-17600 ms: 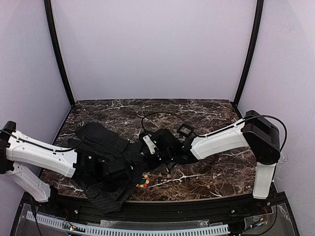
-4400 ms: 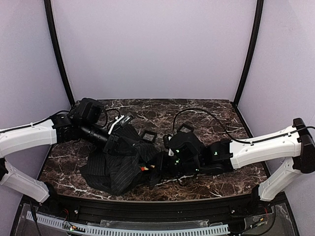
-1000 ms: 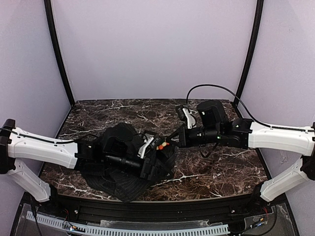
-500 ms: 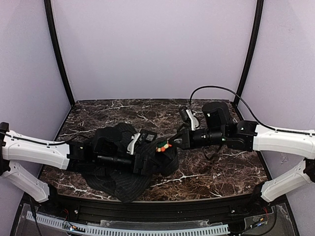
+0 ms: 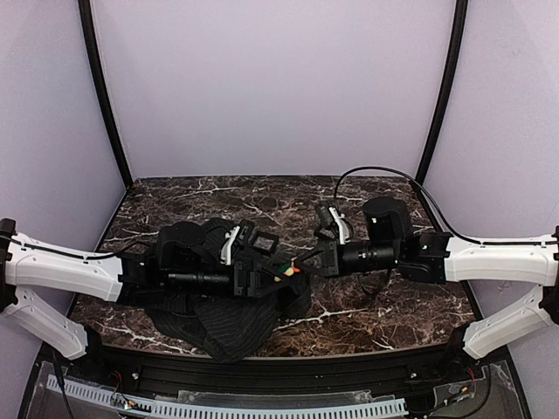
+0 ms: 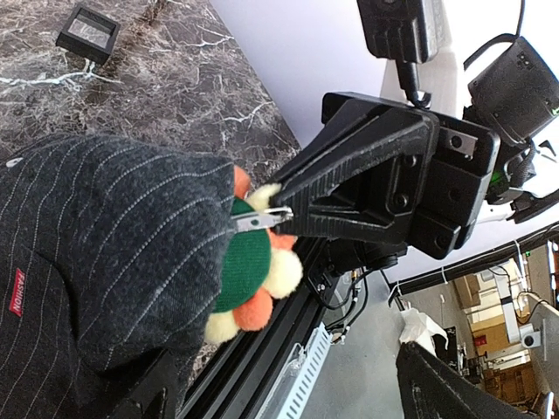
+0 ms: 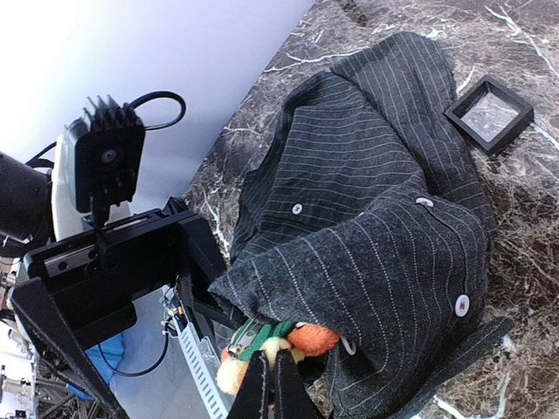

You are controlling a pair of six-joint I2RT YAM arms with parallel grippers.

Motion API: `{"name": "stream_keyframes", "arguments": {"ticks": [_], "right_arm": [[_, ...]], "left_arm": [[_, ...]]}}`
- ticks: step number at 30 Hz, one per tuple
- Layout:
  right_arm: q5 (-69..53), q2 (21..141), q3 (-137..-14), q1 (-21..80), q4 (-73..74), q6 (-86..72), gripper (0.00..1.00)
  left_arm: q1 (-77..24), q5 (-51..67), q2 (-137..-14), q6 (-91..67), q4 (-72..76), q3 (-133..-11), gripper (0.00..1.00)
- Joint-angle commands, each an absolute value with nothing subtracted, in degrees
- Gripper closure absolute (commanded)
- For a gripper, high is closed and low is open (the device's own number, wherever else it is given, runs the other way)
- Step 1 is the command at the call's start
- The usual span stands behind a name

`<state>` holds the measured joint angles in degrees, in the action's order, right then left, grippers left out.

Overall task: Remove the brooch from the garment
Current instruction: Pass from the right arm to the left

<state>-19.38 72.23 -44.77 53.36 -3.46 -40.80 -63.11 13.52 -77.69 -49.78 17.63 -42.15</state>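
Left claw [image 5: 253, 266] clamping garment [image 5: 218, 319], drawn leftward; right claw [image 5: 307, 260] pinching brooch [image 5: 286, 270] clasp, lower.

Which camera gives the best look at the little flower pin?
The left wrist view: the brooch is large there, with green back, cream and orange petals, and metal clasp pinched by the right gripper. The right wrist view shows it partly under the garment; the top view shows a tiny speck.

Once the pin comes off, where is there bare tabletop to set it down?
Bare marble lies near-right, below the right gripper, and along the back wall. The left-centre is crowded: the black pinstriped garment, small black square box, left gripper and orange-and-cream flower brooch.
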Motion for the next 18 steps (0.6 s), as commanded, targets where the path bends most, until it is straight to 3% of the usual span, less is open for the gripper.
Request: {"name": "stream_keyframes", "arguments": {"ticks": [1,11,18], "right_arm": [[-23.69,69.47,-41.93,53.60,-11.13,-39.79,1.00],[-25.22,67.74,-40.65,53.61,-12.42,-40.02,1.00],[-26.65,68.47,-39.42,53.61,-15.78,-41.43,1.00]], "left_arm": [[-62.92,13.30,-77.35,-50.65,20.40,-41.18,0.12],[-61.93,8.38,-76.20,-52.19,13.70,-41.40,0.11],[-61.57,9.54,-76.78,-53.45,17.98,-41.54,0.10]]}}
